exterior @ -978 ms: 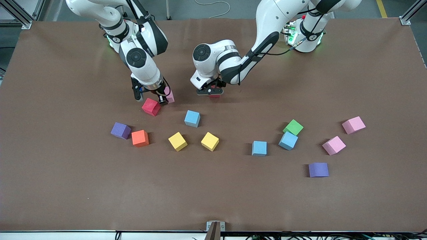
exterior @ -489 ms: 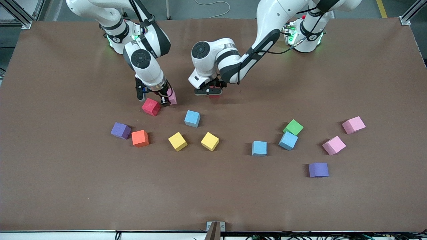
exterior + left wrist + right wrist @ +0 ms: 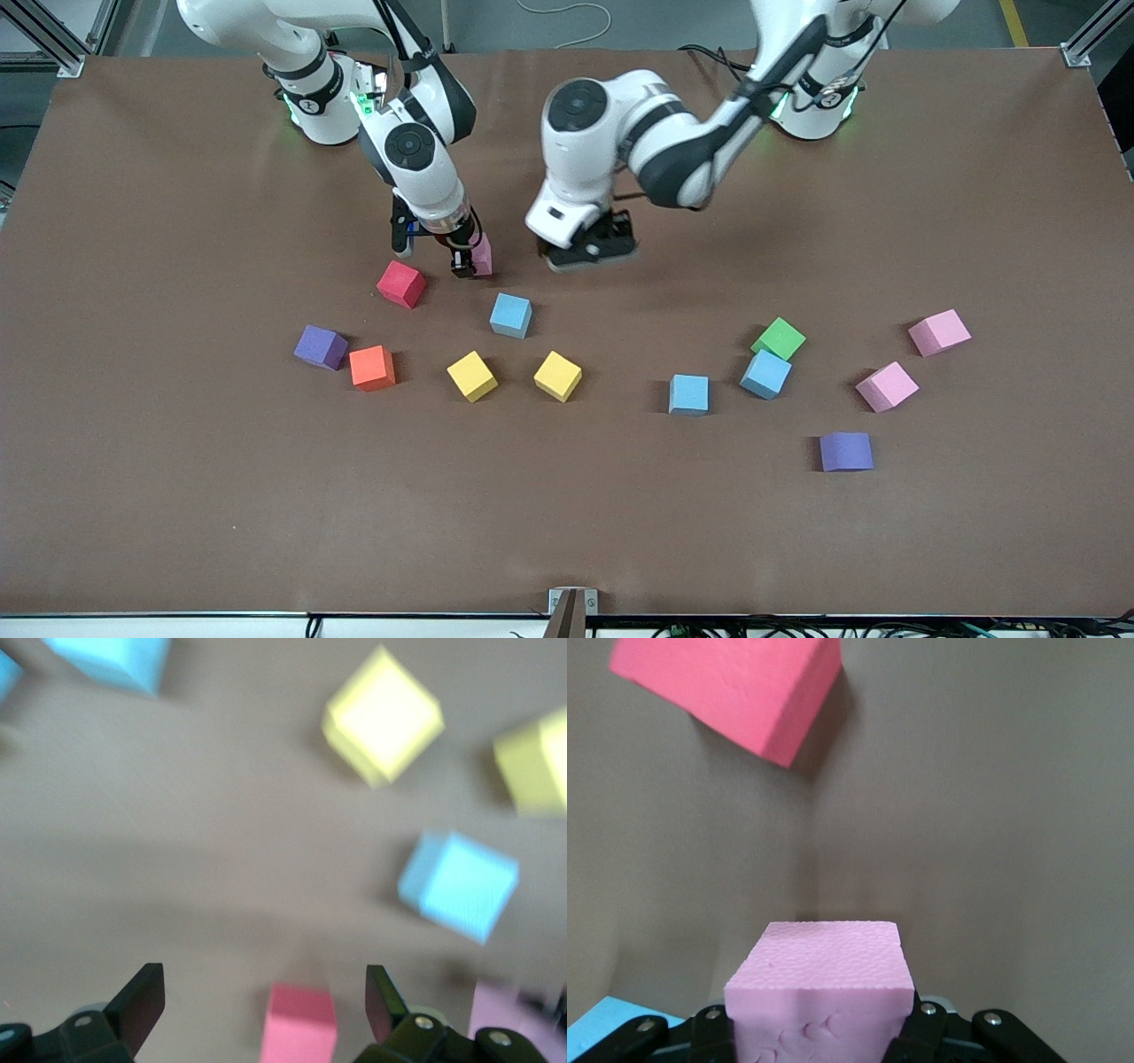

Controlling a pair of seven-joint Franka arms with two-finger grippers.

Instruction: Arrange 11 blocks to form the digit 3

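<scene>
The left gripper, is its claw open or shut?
Open. In the left wrist view the left gripper's fingers stand wide apart, holding nothing; a red block lies on the table between them.

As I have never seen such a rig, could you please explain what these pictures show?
Two white robot arms stand at a brown table. One picture looks down from a high camera facing them. The other two come from a camera on each arm's wrist. Coloured foam blocks lie scattered on the table, among them a light blue block. The right hand grips a pink block. The left hand is open over a red block, which shows only in its own wrist picture.
</scene>
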